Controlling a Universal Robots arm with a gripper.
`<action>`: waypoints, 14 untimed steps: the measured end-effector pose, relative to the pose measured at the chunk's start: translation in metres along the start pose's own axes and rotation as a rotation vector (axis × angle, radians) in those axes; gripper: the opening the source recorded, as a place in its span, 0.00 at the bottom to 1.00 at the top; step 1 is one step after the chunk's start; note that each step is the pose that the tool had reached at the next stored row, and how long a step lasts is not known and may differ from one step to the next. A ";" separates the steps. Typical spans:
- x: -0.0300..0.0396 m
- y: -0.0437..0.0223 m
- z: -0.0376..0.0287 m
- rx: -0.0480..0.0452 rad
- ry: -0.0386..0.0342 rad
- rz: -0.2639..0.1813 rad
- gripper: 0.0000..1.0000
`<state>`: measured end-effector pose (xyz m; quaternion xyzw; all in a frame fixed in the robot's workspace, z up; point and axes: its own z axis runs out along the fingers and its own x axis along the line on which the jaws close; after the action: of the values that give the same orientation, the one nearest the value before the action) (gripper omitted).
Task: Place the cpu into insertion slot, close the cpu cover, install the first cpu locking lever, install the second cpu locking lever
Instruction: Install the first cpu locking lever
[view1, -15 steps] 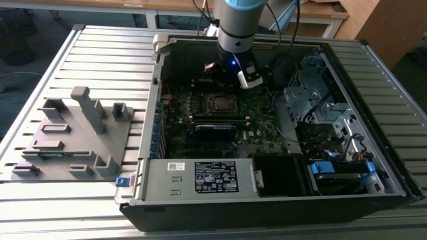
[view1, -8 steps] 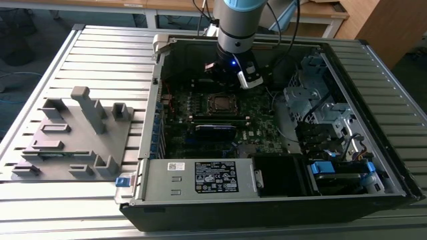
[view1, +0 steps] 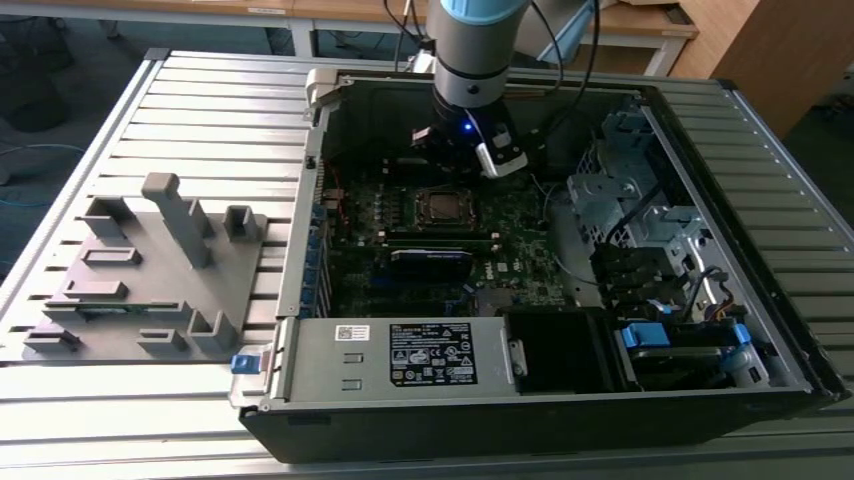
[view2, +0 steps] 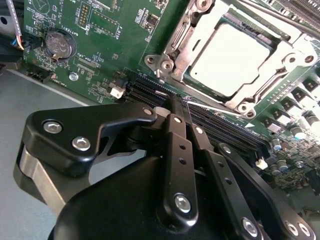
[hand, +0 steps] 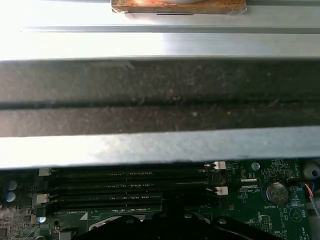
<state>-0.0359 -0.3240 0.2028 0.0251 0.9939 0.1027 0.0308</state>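
Silver-grey cpu (view2: 232, 60) framed by lowered cpu cover (view2: 177, 37) on green motherboard (view2: 100, 55), gripper (view2: 176, 100) fingers (view2: 177, 145) pressed together, tips held just beside thin locking lever (view2: 220, 110)

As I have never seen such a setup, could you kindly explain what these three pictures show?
A robot arm reaches into an open computer case lying on a slatted metal table, beside a grey parts holder. That is the exterior view, from a camera off the arm. The two wrist views come from cameras riding on the arm. The second wrist view shows the black gripper, fingers closed, close to the cpu, which lies on the green motherboard framed by the silver cpu cover. The first wrist view shows memory slots on that board.
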 end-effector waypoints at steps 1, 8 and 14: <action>0.0006 -0.0001 0.0001 -0.0004 -0.0022 0.000 0.11; 0.0078 -0.0009 0.0009 -0.0080 -0.0139 -0.002 0.11; 0.0091 -0.0015 0.0025 -0.0142 -0.0350 -0.007 0.11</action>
<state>-0.0449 -0.3245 0.1995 0.0234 0.9925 0.1092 0.0487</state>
